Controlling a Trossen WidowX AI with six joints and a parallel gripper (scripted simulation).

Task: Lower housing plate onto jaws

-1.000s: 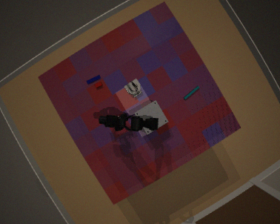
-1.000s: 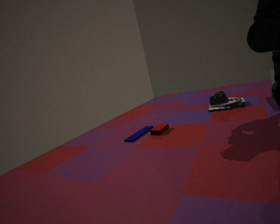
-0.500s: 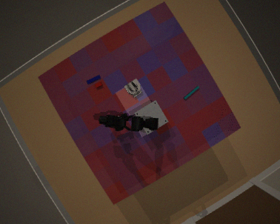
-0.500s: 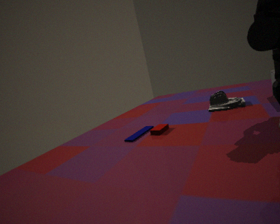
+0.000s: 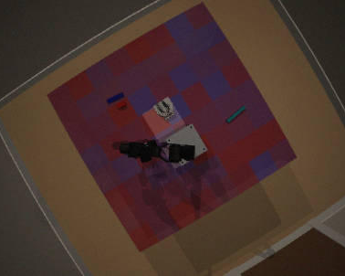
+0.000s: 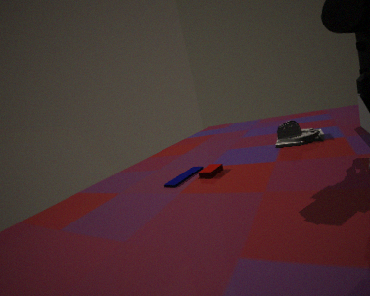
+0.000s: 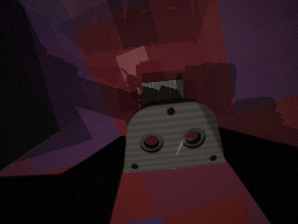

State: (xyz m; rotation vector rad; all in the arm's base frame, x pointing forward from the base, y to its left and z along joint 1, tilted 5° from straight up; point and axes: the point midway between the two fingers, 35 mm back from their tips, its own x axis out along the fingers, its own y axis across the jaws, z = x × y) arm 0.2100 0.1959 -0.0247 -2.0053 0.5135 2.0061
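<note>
The housing plate is a grey plate with a rounded top edge, two large ringed holes and three small dark holes. My gripper is shut on it, with one black finger against each side edge in the wrist view. The light base with the two jaws stands on the mat away from the gripper, and the plate is not over it. The jaws rise as a dark, ribbed arch in the exterior view. In the top view the arm covers the gripper's tips and the plate. Whether the plate is lifted is unclear.
A grey ridged block shows just beyond the plate. A blue bar and a small red block lie on the patchwork mat. A teal bar lies on the far side. The arm's grey mounting plate is beside the jaw base.
</note>
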